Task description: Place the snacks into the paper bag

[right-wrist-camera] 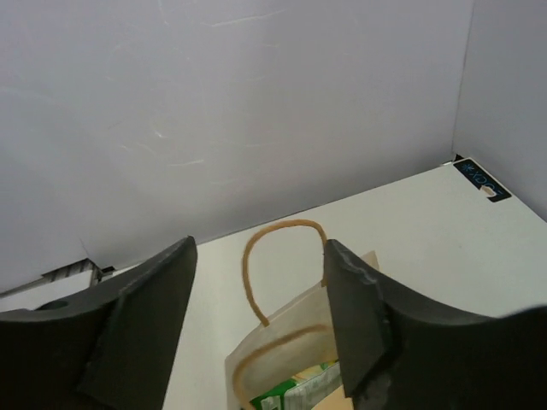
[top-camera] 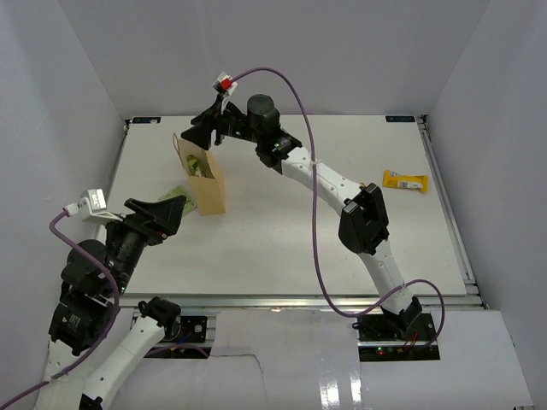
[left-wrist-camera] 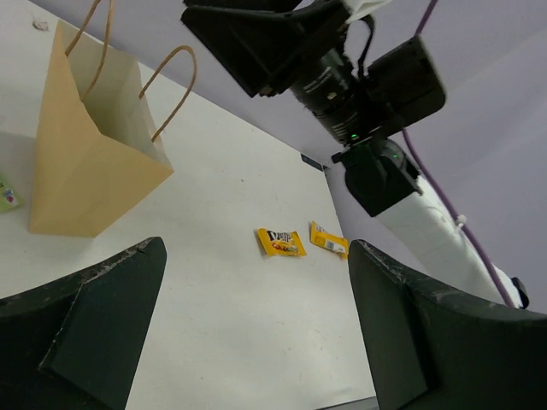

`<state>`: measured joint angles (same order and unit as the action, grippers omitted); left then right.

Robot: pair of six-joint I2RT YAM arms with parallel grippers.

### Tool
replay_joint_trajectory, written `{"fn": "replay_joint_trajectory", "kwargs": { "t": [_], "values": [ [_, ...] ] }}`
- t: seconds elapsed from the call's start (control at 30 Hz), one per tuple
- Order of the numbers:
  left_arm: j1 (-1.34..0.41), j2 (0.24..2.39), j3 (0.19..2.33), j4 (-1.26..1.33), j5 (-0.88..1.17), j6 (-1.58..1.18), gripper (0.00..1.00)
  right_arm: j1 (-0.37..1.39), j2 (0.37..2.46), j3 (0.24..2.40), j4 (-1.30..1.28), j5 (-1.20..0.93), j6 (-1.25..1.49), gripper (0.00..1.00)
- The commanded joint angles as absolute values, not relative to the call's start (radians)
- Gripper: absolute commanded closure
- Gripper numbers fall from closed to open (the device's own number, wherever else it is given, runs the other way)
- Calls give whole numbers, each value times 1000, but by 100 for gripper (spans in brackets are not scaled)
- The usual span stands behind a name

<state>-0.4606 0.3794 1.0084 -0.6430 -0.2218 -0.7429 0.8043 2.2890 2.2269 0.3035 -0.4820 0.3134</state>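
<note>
My R gripper (top-camera: 208, 135) is spread open over the paper bag (top-camera: 214, 192), green pouch (top-camera: 197, 165) sitting inside it. L gripper (top-camera: 175, 212) wide open beside bag btw.

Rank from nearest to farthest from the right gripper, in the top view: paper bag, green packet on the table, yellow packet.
1. paper bag, just under the right gripper.
2. green packet, left of the bag.
3. yellow packet, far right.
</note>
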Motion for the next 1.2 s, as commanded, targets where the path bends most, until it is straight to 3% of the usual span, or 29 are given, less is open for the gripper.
{"fn": "replay_joint_trajectory", "kwargs": {
  "t": [0.0,0.27,0.57,0.73,0.83,0.93,1.03,1.07,1.17],
  "values": [
    [-465,382,986,-643,-213,-747,2,787,2111,2232,310,-552,220,30],
    [-465,403,894,-673,-187,-749,2,602,1780,1889,-85,-695,-99,6],
    [-465,452,818,-931,-509,-994,2,290,1551,1395,-680,-598,-559,3],
    [-465,550,788,-871,-514,-930,2,180,1491,1185,-726,-653,-695,3],
    [-436,724,825,-830,-497,-821,2,141,1483,1134,-716,-676,-698,3],
    [-232,819,879,-766,-354,-662,2,124,1491,1132,-707,-701,-684,3],
    [117,850,856,-644,-137,-527,2,112,1493,1140,-689,-713,-669,3],
    [262,879,845,-615,23,-508,2,106,1496,1141,-683,-716,-667,3],
    [299,1001,833,-527,163,-518,3,94,1502,1146,-680,-727,-666,3]
  ]
}}
